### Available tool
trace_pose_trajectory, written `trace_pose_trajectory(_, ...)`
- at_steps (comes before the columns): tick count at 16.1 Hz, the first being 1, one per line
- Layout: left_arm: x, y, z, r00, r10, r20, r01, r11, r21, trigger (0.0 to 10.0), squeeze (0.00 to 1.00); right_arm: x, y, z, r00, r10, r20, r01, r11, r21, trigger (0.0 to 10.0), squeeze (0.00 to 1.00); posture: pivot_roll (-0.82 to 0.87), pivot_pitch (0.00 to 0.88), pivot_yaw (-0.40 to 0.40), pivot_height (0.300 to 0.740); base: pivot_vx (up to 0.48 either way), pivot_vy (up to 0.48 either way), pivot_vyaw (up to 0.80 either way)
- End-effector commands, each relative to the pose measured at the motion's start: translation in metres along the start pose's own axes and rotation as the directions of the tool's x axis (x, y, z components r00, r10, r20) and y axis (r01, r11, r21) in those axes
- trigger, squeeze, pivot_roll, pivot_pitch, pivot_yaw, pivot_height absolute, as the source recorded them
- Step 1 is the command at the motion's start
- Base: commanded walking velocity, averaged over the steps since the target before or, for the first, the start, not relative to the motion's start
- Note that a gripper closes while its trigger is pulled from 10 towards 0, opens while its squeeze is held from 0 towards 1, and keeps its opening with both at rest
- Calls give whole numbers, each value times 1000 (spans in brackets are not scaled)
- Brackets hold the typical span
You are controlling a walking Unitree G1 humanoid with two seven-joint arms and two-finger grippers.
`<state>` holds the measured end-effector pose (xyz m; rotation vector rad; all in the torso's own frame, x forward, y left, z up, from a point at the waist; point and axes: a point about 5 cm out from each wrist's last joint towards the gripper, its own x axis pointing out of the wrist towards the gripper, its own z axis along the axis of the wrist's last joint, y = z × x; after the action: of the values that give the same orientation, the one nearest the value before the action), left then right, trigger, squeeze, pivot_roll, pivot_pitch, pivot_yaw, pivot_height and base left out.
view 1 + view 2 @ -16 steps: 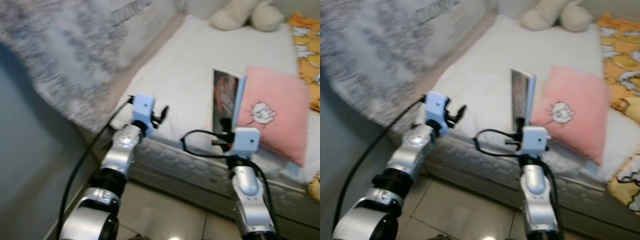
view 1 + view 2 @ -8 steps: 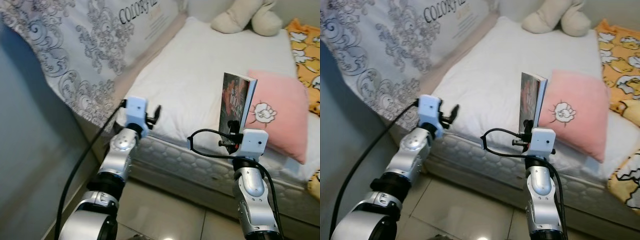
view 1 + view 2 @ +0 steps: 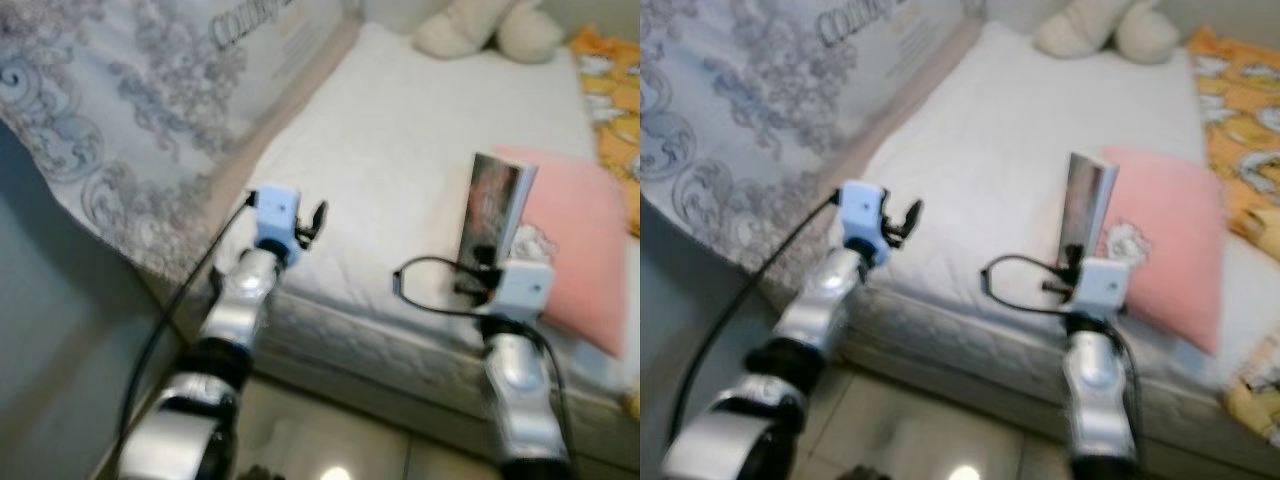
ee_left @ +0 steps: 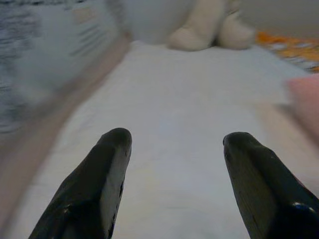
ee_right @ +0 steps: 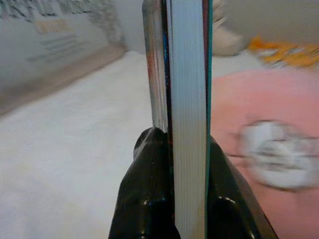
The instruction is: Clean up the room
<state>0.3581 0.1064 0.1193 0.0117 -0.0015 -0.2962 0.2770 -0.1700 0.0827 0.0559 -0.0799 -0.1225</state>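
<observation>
White-paged book (image 5: 187,99) clamped in right claw (image 5: 174,149).

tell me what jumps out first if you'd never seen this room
The book stands upright, pinched between the fingers of the right gripper above the white bed. Just beyond it lies a pink pillow. The left gripper hangs open over the bare sheet, and a cream plush toy sits at the bed's far end.

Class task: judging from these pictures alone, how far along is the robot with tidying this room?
Done: nothing visibly put away yet. In hand: the right gripper has its jaws clamped on a thin upright book, above the white mattress. Left: the left gripper is open and holds nothing; the pink cushion and cream plush toy lie on the bed.
</observation>
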Motion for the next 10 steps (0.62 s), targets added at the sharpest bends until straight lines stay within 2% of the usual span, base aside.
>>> trace_pose_trajectory(1, 2, -6, 2, 1000, -21, 16, 21, 1000, -14, 10000, 0, 5, -1, 10, 999, 11, 53, -11, 1000, 7, 0, 0, 17, 0, 42, 740, 431, 0, 0)
trace_pose_trajectory(6, 2, -5, 2, 1000, -10, 24, 11, 1000, -15, 10000, 0, 7, 3, 11, 997, 40, 67, -40, 999, -9, 0, 0, 22, 0, 38, 740, 386, 283, 0)
trace_pose_trajectory(10, 4, 4, 7, 999, 9, 34, -9, 1000, 0, 10000, 0, 13, 5, 11, 996, 61, 70, -60, 998, -11, 0, 0, 35, 0, 33, 740, 384, 287, 0)
